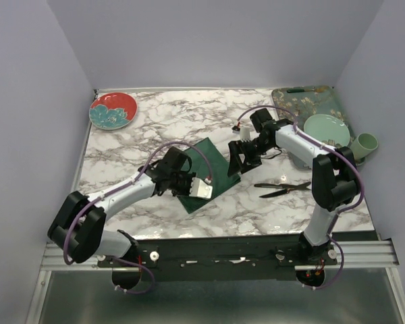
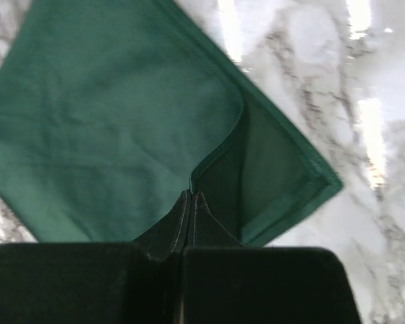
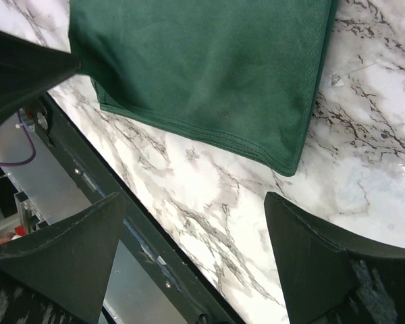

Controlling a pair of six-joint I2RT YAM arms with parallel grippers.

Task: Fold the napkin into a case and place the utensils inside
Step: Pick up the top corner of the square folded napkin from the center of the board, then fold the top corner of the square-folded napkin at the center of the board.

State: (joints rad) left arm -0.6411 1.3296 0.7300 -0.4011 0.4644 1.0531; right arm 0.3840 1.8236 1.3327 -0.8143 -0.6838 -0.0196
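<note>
Though glossy, marble table (image 1: 155, 115) under napkin (image 1: 209, 158); lilac walls (image 1: 216, 40)

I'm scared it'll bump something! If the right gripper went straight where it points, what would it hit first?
Probably the white marble tabletop, right beside the dark green cloth napkin. The open right gripper points down there. Depth is unclear, so it could catch the napkin's corner.
</note>
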